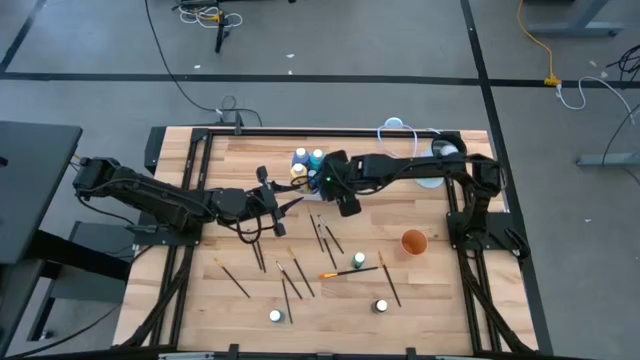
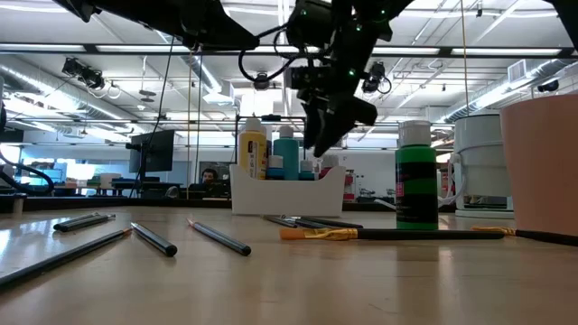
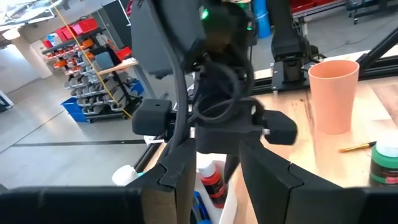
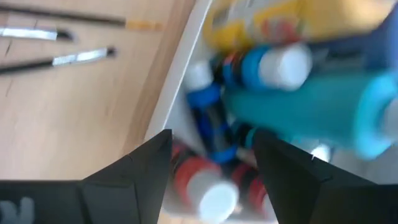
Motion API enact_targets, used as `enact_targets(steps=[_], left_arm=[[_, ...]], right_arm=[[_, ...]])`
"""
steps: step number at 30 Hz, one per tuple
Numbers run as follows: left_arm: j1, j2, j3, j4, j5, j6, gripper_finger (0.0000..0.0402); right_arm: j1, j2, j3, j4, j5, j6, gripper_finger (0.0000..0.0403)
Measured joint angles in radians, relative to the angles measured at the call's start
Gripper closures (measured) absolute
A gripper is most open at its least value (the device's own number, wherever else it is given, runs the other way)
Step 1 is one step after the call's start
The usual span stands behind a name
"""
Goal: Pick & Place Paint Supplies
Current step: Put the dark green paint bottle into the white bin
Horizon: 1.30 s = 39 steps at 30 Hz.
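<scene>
Wooden surface (image 1: 430,290) is carrying a scatter of loose brushes (image 1: 290,280) and three capped bottles, seen from above, while the white tray (image 1: 305,170) near the far edge is already holding several bottles. Right hand (image 1: 347,203) is hanging just beside that tray; left hand (image 1: 275,215) is waiting close by, its grip not readable here.

Low view is showing the tray (image 2: 287,191) filled with yellow and teal bottles, a green bottle (image 2: 416,174) standing apart, an orange-bristled brush (image 2: 316,234) lying in front.

Left wrist view is showing the right hand (image 3: 214,158) spread above a red bottle (image 3: 213,180) in the tray.

Right wrist view is confirming open, empty fingers (image 4: 140,165) over the tray's bottles (image 4: 273,68).

Judgement: bottles are partly stowed; brushes and stray bottles are remaining.
</scene>
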Motion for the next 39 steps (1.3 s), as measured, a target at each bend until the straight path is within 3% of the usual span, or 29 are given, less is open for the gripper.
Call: enact_targets(steps=[3,6,10,14,21,30,39], left_arm=[[0.0,0.0,0.0,0.0,-0.004,0.012,0.0269],[-0.007,-0.008,-0.001,-0.002,-0.01,0.038,0.0269],[-0.037,-0.054,-0.001,-0.021,-0.095,0.084,0.0269],[-0.065,-0.125,0.0,-0.117,-0.186,0.105,0.0269],[-0.075,-0.214,0.0,-0.183,-0.217,0.076,0.0269],[-0.069,-0.218,0.0,-0.237,-0.241,0.095,0.0269],[-0.067,-0.218,0.0,-0.241,-0.242,0.092,0.0269]], right_arm=[[0.008,0.0,0.0,0.081,-0.004,-0.029,0.0171],[-0.002,0.005,0.001,0.163,-0.077,-0.011,0.0171],[-0.029,0.017,0.0,0.183,-0.17,0.024,0.0171],[-0.059,0.031,0.002,0.197,-0.178,0.022,0.0171],[-0.09,0.089,0.0,0.151,-0.171,-0.051,0.0171],[-0.116,0.104,0.002,0.12,-0.225,0.023,0.0171],[-0.13,0.126,0.005,0.139,-0.206,-0.003,0.0174]])
